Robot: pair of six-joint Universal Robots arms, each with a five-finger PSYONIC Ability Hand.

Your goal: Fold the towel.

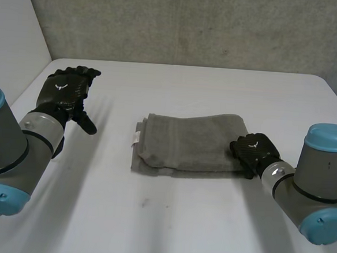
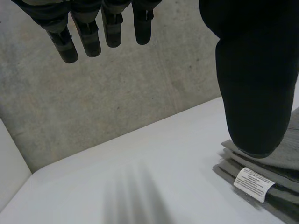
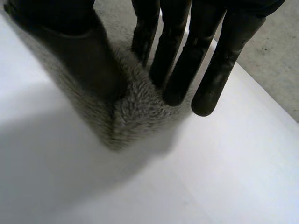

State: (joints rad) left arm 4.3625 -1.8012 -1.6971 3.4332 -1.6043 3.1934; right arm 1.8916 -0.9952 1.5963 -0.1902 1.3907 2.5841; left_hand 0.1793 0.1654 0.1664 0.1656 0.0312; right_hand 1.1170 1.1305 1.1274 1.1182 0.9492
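In the head view the grey towel (image 1: 185, 142) lies folded in the middle of the white table (image 1: 150, 218), with a small white label (image 1: 136, 137) at its left end. The left hand (image 1: 64, 93) hangs over the table well to the towel's left, clear of it, fingers loosely spread and holding nothing. The right hand (image 1: 255, 149) sits on the towel's right end at the near corner, its fingers bent down onto the cloth. A grey wall (image 1: 193, 24) stands behind the table. In the left wrist view the left hand (image 2: 254, 84) is released: its fingers (image 2: 67, 44) hang straight and apart from the thumb, with bare table (image 2: 140, 177) and wall (image 2: 117, 93) beyond them. The stacked layers of the towel (image 2: 282, 161) show just past the thumb tip, the label (image 2: 253, 183) lying on their edge. In the right wrist view the right hand (image 3: 74, 42) grasps a corner of the towel (image 3: 126, 112): the thumb presses on one side and the fingers (image 3: 212, 88) on the other, so the thick corner stands between them, pointing out onto the table (image 3: 210, 177).
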